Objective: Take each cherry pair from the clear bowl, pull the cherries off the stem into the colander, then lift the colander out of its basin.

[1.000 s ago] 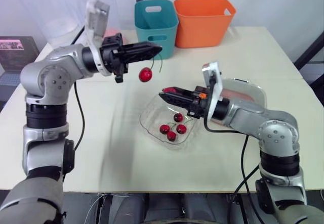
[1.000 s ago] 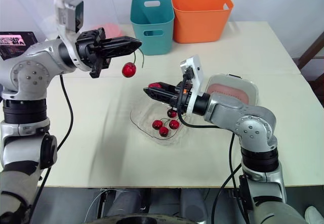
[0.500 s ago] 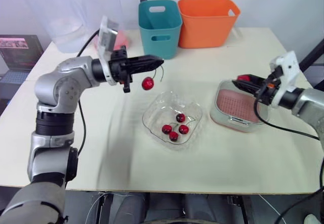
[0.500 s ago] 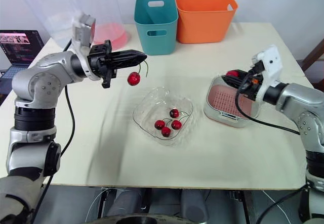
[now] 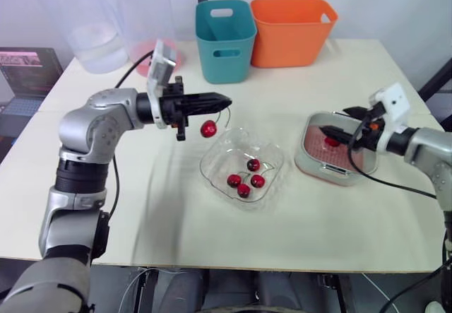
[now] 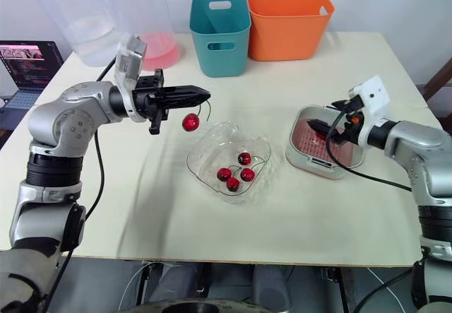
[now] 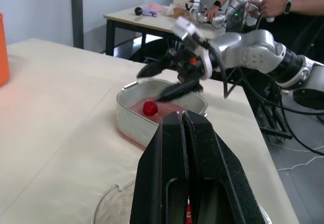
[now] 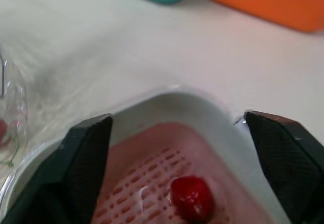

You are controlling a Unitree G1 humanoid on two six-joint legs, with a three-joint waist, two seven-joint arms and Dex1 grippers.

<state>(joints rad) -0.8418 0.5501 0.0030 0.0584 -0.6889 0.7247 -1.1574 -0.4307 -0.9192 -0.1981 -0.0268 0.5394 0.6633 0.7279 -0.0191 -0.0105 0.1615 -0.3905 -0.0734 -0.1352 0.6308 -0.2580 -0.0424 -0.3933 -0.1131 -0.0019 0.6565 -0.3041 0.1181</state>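
My left gripper [image 5: 223,102] is shut on a green stem, and one red cherry [image 5: 208,128] hangs from it just above the far left rim of the clear bowl [image 5: 212,163]. Several cherries [image 5: 244,181] on stems lie in the bowl. To the right stands the grey basin [image 5: 305,159] with the pink colander [image 5: 340,159] inside it. My right gripper [image 5: 341,123] hovers open over the colander, and a single cherry [image 8: 191,196] lies on the colander floor between and below its spread fingers [image 8: 83,150].
A teal bin [image 5: 221,30] and an orange bin [image 5: 293,29] stand at the back of the table. Clear tubs [image 5: 99,27] and a pink dish [image 5: 168,50] sit at the back left, beside a laptop [image 5: 21,69]. A person [image 7: 276,1] stands beyond the table.
My right gripper has opened over the colander and its cherry now lies inside. The left gripper, still holding the stem, has sunk slightly toward the bowl.
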